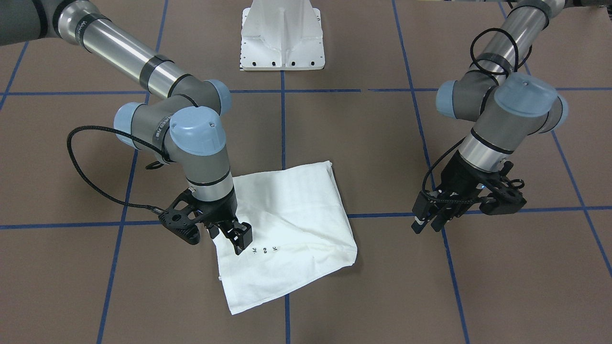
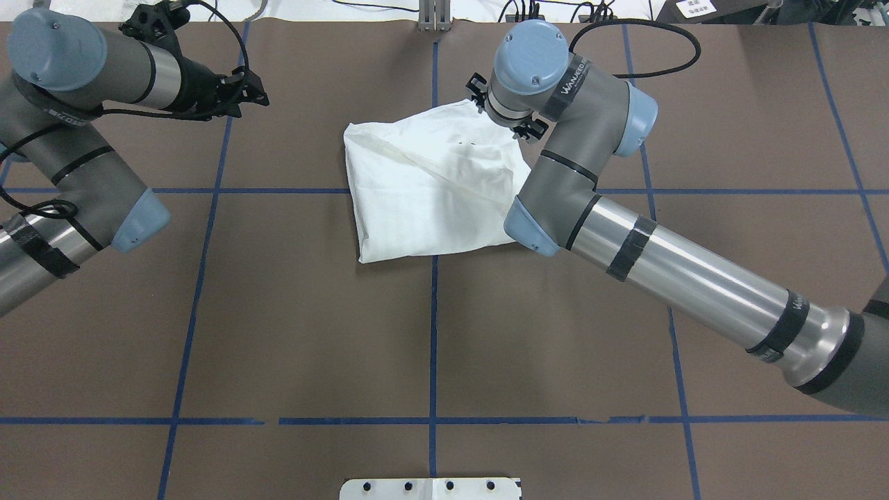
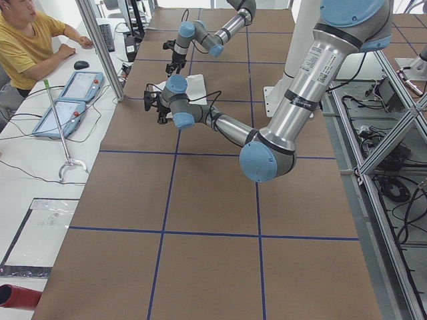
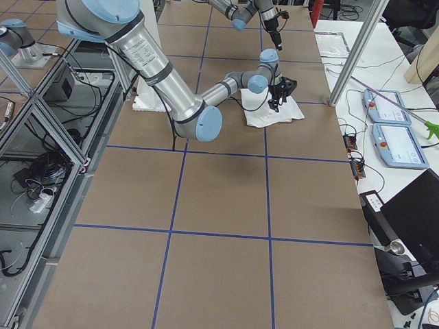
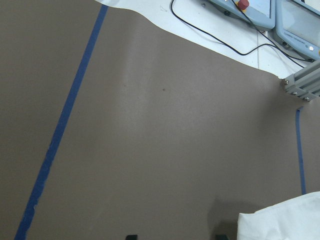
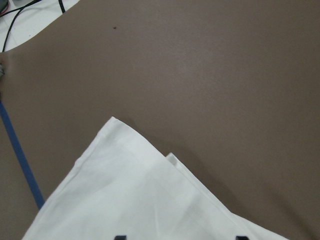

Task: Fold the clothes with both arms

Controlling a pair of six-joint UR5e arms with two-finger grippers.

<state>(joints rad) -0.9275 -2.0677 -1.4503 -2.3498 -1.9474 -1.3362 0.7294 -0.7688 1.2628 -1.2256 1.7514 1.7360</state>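
The black two-finger right gripper [image 1: 227, 237] hangs pointing down over the white long-sleeved cotton T-shirt [image 1: 291, 215]. The shirt lies folded into a flat, roughly four-sided packet on the brown table with blue tape lines [image 1: 363, 157]. The jaws stand wide apart. In the right wrist view the two fingertips [image 6: 120, 237] sit far from each other, with only cloth under them and nothing pinched. They are still several centimetres above the fabric.

The coming move turns on where this gripper stands, which is over the packet's edge on the robot's right. Almost the whole shirt therefore spreads away from it toward the other arm. A layered corner lies just ahead of the fingers, on the operators' side, and a few small black printed letters [image 1: 264, 249] show just beside them.

The black two-finger left gripper [image 1: 428, 223] has its jaws likewise parted and holds nothing, and it hovers above bare table. The shirt lies well apart from it, off to its right, and only a corner shows in its wrist view. The right arm is plainly the nearer.

The packet is close to square and sits only slightly askew, with its edges roughly along the tape lines. I judge that its slightly longer axis runs across the table, from one gripper toward the other. A raised diagonal fold [image 2: 430, 165] crosses it slantwise the same way.
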